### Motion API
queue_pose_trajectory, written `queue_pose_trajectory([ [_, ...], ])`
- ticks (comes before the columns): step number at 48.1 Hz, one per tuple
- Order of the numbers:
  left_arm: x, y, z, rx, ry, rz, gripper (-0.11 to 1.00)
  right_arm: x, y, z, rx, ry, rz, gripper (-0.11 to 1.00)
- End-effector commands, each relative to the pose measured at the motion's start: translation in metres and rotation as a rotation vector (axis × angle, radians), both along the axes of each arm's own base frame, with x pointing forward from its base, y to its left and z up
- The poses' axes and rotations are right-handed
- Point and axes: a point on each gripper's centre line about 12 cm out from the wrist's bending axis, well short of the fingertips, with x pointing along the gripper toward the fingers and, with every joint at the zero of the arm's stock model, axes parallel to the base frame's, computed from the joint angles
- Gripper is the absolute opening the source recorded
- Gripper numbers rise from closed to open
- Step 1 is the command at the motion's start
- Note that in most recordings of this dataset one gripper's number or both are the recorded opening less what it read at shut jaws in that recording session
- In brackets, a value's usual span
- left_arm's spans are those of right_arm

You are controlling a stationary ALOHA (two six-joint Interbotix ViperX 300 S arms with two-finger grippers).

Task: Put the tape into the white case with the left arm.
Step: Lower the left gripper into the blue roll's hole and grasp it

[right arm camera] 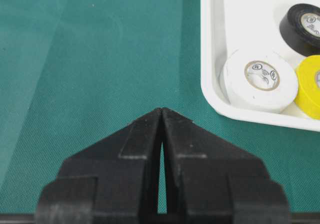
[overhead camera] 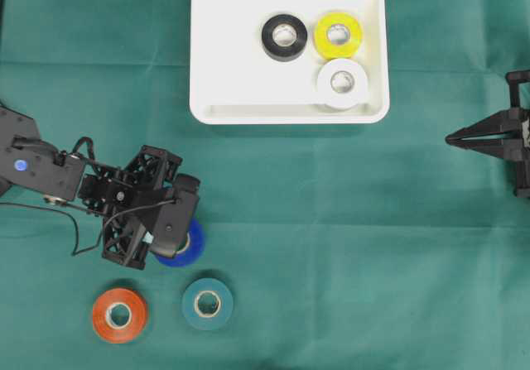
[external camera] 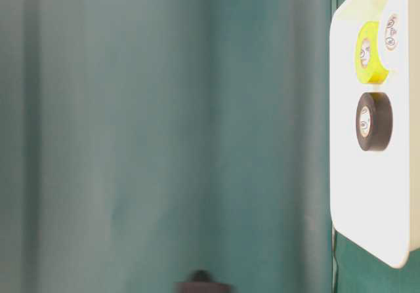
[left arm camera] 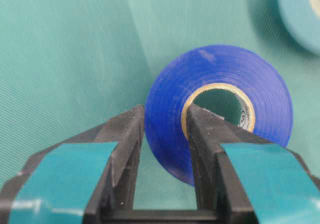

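Left pincer clamped on blue tape roll's wall, right pincer closed, empty

Blue tape, green cloth

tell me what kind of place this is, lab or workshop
Probably a robot lab bench: a green cloth covers the table, two arms work it, and sorted tape rolls sit in a white case.

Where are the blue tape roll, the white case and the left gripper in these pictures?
blue tape roll (left arm camera: 220, 78): left wrist view, on its upper blue face.
white case (overhead camera: 228, 72): overhead view, on its bare floor.
left gripper (left arm camera: 165, 129): left wrist view, midway between fingertips, pinching the roll's wall.
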Motion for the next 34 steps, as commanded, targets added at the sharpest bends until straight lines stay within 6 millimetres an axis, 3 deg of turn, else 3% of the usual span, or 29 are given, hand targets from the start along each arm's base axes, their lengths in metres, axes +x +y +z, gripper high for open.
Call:
queue_pose_trajectory([
  [1,0.006,-0.002,0.029,-0.034,-0.070,0.016,0.24,0.002,0.000,0.005,0.000,-0.015,0.000,-0.09],
  [9,0.004,-0.001,0.049,-0.047,-0.076,0.031,0.24,0.002,0.000,0.004,0.000,-0.014,0.000,-0.09],
  [18,0.007,0.010,0.055,-0.041,-0.070,0.062,0.24,0.002,0.000,0.005,0.000,-0.017,0.000,-0.09],
  [34,0.021,0.071,0.058,-0.032,-0.087,0.240,0.24,0.002,0.000,0.004,0.001,-0.014,0.000,-0.09],
])
